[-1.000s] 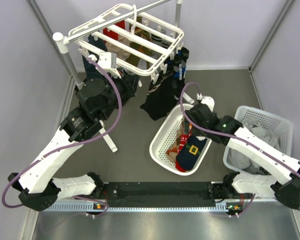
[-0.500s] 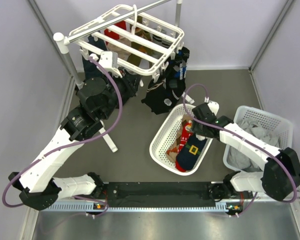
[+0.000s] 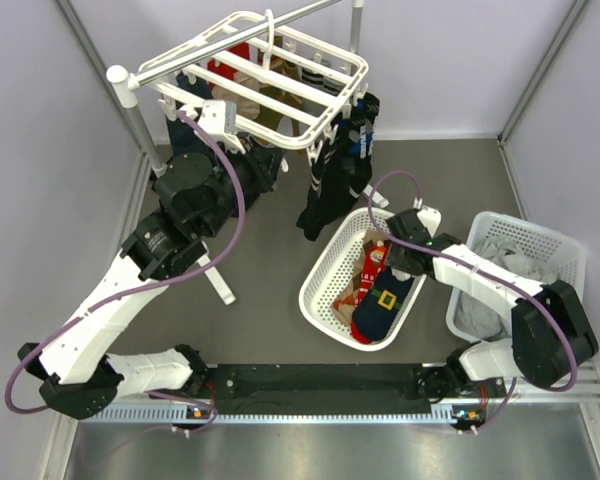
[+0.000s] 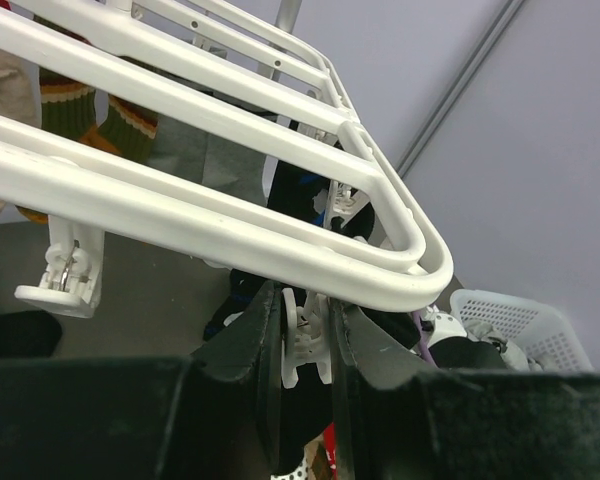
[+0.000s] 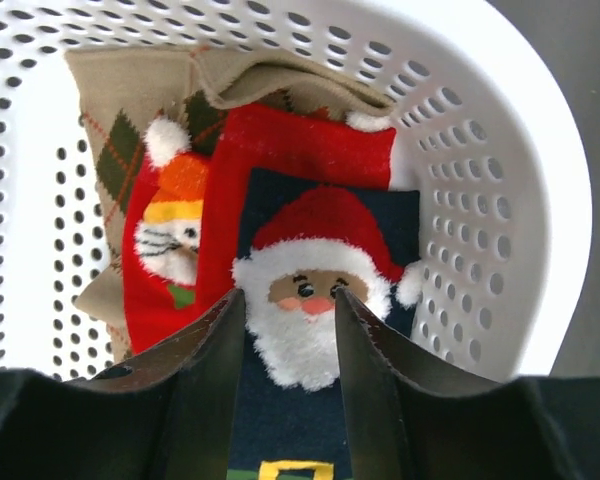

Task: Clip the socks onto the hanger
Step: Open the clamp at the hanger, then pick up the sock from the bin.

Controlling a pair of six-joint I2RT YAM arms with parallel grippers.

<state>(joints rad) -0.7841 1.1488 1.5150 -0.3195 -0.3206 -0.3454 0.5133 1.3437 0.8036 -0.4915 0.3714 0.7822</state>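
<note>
The white hanger (image 3: 280, 80) hangs at the back, with several socks clipped under it, and fills the top of the left wrist view (image 4: 180, 210). My left gripper (image 4: 306, 335) is shut on a small white clip (image 4: 308, 345) under the hanger's front corner. In the top view the bars mostly hide it (image 3: 258, 150). My right gripper (image 5: 290, 310) is open, just above a navy Santa sock (image 5: 320, 280) with a yellow buckle. That sock lies beside a red sock (image 5: 180, 230) in the white oval basket (image 3: 325, 270). In the top view, the right gripper (image 3: 388, 258) is over the navy sock (image 3: 385, 300).
Dark socks (image 3: 330, 190) hang from the hanger's near corner, just above the oval basket's far rim. A second white basket (image 3: 550, 240) with grey and white laundry stands at the right. The hanger stand's pole (image 3: 140, 120) and foot (image 3: 220, 285) are at the left.
My right gripper has moved down into the oval basket, over the navy sock. The dark socks, spread wide before, now hang straight. The left arm has barely moved.
</note>
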